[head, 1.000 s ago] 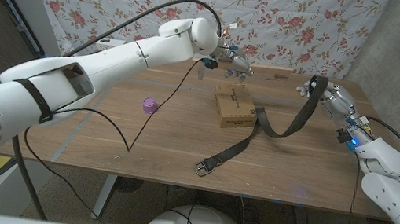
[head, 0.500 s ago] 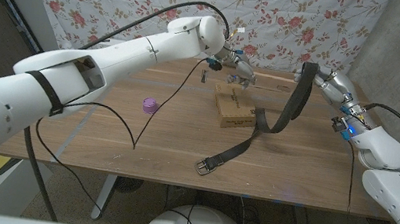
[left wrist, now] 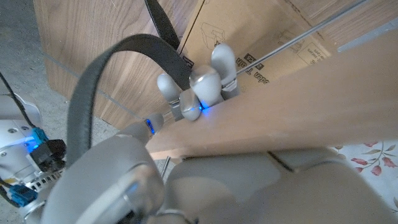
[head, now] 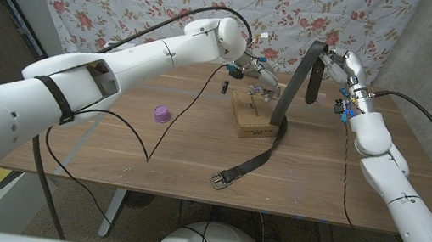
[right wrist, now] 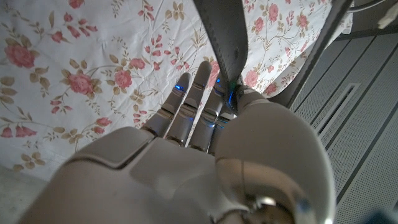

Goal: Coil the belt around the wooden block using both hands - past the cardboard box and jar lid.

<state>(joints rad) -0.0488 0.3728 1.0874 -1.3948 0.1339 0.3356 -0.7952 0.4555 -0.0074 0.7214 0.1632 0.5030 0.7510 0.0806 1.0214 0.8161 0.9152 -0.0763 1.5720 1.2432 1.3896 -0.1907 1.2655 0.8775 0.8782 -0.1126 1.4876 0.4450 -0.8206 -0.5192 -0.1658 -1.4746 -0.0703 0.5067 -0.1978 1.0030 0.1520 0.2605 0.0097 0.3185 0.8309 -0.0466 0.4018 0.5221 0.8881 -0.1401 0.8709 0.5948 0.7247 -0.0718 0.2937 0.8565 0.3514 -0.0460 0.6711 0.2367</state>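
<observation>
From the head view, the right robot hand is raised above the far right of the bench, pinching one end of the belt. The strap hangs steeply down from it, bends beside the cardboard box and runs along the wood to its buckle near the front edge. The right wrist view adds the pinch itself: the grey belt is trapped between the thumb and the fingers of the right robot hand, the other fingers reaching up together against the floral cloth.

The left robot hand sits at the far end of the box in the head view, but whether it holds anything cannot be told there. The left wrist view shows more: the fingers of the left robot hand are bunched together against the edge of a pale wooden block, with the printed cardboard box just beyond them and the belt arching past in a loop. Whether those fingers actually grip the block cannot be told.

A purple jar lid lies on the bench to the left of the box, well apart from it.
</observation>
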